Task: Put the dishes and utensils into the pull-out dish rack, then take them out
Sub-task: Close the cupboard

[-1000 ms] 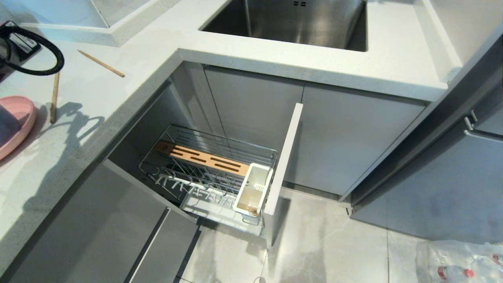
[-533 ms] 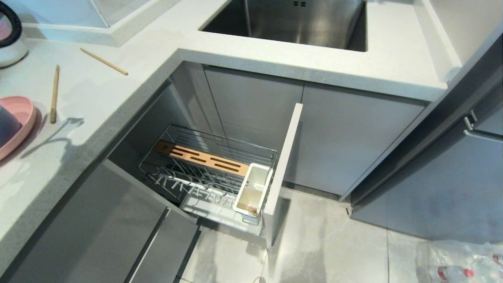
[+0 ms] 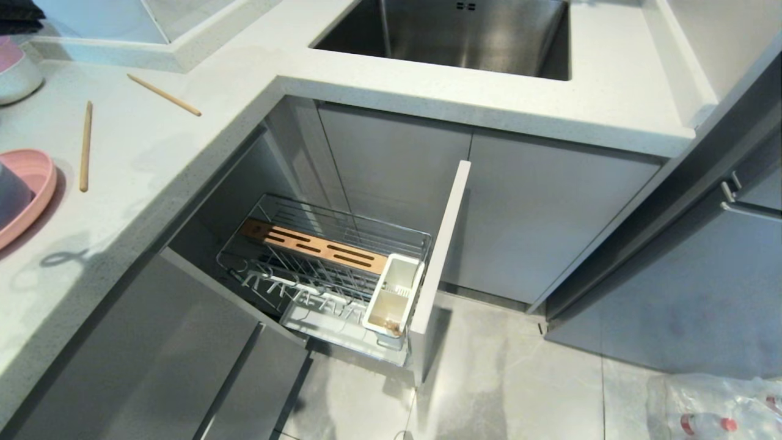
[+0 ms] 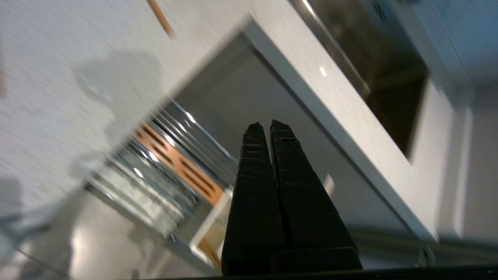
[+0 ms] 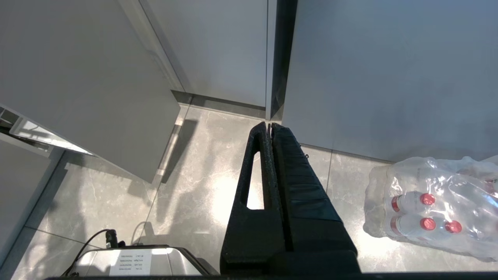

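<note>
1. Left wrist view: the left pincer (image 4: 268, 126) has its two black fingers pressed together with nothing between them, and it touches nothing. Beyond its tips lie the blurred dish rack (image 4: 171, 163) and the edge of the worktop (image 4: 334, 116).
2. Right wrist view: the right pincer (image 5: 269, 125) is likewise fully closed and empty, hanging over the floor (image 5: 194, 179) beside a wrapped pack of bottles (image 5: 432, 206).
3. In the head view neither pincer shows. The dish rack (image 3: 330, 250) stands pulled out below the worktop (image 3: 153, 153), centre of the frame, with only its white caddy (image 3: 394, 293) and wooden strip (image 3: 314, 245) inside.
4. The two chopsticks (image 3: 85, 145) lie apart on the worktop at upper left.
5. The pink plate (image 3: 38, 183) sits at the left edge with the bluish bowl (image 3: 9, 195) on it, both cut off by the frame.
6. The sink (image 3: 452, 33) is at the top centre.
</note>
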`<state>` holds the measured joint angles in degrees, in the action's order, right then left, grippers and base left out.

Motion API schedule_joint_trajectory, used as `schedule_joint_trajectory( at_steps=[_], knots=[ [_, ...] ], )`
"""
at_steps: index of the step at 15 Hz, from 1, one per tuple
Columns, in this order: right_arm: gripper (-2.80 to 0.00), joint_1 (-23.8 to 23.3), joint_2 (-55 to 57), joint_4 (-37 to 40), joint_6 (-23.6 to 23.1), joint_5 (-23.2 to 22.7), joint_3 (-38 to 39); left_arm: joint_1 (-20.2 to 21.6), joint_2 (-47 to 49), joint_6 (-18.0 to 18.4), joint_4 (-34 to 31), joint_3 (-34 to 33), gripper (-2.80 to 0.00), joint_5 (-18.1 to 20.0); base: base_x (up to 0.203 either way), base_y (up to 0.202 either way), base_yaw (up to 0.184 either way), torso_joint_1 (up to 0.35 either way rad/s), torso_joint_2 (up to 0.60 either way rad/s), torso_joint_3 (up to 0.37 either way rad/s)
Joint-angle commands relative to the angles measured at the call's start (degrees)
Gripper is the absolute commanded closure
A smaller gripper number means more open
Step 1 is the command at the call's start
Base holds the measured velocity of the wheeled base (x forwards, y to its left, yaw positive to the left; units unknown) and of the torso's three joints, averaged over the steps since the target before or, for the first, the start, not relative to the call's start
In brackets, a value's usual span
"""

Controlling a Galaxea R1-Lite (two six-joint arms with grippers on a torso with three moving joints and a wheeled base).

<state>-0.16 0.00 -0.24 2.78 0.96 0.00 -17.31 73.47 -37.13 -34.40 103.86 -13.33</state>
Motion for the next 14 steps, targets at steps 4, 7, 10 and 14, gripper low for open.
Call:
schedule_joint_trajectory(
  at_steps=[4, 7, 10, 14],
  knots=[
    [0.0, 0.0, 0.09, -0.02, 0.03, 0.0, 0.0, -5.46, 1.21, -3.02, -8.5, 0.5, 0.0, 18.23, 0.0, 0.0, 0.0, 0.0, 0.0, 0.0],
    [0.0, -0.02, 0.01, -0.02, 0.03, 0.0, 0.0, -5.85, 5.43, -3.55, -12.44, 2.31, 0.0, 28.28, 0.0, 0.0, 0.0, 0.0, 0.0, 0.0],
    [0.0, 0.07, 0.0, -0.02, 0.03, 0.0, 0.0, -5.88, 10.68, -3.57, -15.13, 5.88, 0.0, 33.43, 0.0, 0.0, 0.0, 0.0, 0.0, 0.0],
    [0.0, 0.07, 0.02, -0.02, 0.09, 0.0, 0.0, -6.03, 17.37, -3.37, -15.53, 7.52, 0.0, 39.31, 0.0, 0.0, 0.0, 0.0, 0.0, 0.0]
  ],
)
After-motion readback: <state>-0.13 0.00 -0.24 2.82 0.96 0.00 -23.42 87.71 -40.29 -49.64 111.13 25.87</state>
